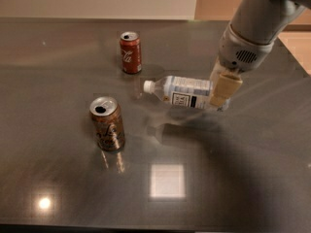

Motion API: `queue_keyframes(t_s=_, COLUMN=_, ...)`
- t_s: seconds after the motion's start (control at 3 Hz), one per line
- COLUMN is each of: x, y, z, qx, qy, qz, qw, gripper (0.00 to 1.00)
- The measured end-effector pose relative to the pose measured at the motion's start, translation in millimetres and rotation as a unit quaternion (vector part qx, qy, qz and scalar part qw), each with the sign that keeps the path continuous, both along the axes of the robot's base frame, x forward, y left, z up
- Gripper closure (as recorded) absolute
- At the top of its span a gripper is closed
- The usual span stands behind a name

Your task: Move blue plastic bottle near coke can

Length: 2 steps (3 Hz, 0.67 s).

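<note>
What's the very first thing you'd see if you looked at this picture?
The big grey robot arm on the right stands out, its gripper shut on the bottom end of the blue plastic bottle, which lies sideways, cap pointing left, apparently just above the table. Next come two upright cans: the red coke can at the back and a brown-gold can nearer the front.

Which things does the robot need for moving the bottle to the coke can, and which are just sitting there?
For the job: blue plastic bottle, held sideways; gripper, closed on the bottle's base; coke can, standing behind.
Just lying about: brown can, standing in front; table.
</note>
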State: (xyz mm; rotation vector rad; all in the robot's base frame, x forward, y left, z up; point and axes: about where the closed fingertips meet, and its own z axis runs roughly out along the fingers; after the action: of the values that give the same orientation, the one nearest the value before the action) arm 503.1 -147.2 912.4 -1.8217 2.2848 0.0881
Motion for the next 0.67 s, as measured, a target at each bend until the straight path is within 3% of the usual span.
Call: queue_keyframes(t_s=0.67, x=64.0, y=14.1, z=-2.2, qx=0.000, qy=-0.003, qz=0.004, qw=1.0000, gripper=1.00)
